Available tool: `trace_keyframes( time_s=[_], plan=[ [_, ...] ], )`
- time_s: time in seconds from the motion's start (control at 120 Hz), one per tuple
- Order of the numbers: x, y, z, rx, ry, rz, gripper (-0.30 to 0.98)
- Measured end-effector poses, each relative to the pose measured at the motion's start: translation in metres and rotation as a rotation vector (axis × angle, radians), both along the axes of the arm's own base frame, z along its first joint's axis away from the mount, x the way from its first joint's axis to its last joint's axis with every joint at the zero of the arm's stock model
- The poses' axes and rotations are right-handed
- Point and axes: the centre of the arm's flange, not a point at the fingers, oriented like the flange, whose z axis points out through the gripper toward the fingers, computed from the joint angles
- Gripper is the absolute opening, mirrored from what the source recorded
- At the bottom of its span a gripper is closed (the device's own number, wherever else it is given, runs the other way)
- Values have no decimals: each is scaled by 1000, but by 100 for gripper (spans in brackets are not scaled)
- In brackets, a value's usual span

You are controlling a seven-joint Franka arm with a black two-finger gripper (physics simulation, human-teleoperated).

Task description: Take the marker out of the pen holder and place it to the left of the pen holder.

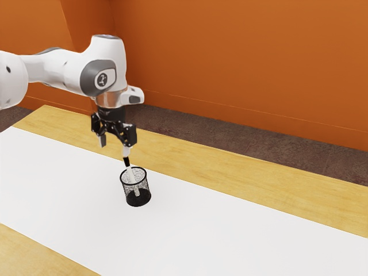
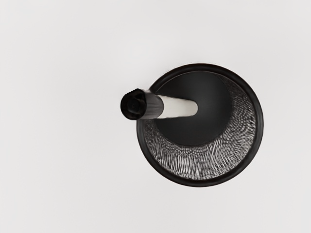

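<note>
"Where's the marker (image 1: 131, 174)?"
"Leaning in the pen holder (image 1: 138, 199), black cap (image 1: 126, 162) above the rim (image 2: 199, 183). The gripper (image 1: 114, 148) stands open, empty."
"Handling?"
"Likely light, stiff, slightly slippery; I'd pinch squarely around the cap."

- I look down on a worktop (image 1: 259, 187) of pale yellow, lightly grained wood.
- A broad, smooth white covering (image 1: 190, 230) lies along its middle; I see bare wood on both long sides, one stretch in the exterior view's lower left corner.
- On that white stands the pen holder (image 1: 138, 201), upright, round, black mesh with a dark rim and dark base, nearer the covering's far edge.
</note>
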Motion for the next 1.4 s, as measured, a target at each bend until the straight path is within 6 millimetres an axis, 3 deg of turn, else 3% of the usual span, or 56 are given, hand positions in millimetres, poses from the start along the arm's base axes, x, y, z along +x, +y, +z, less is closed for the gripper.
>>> trace_keyframes(
  time_s=[0.108,0.25,0.567,0.842,1.05,1.4],
  plan=[
    [11,-3,-17,0,-33,-1,69],
    [7,5,-42,-29,-51,35,69],
    [18,20,-62,-28,-95,66,69],
    [24,20,-68,-26,-115,60,68],
    [25,22,-69,-57,-124,87,41],
    [26,24,-78,-64,-112,95,18]
  ],
)
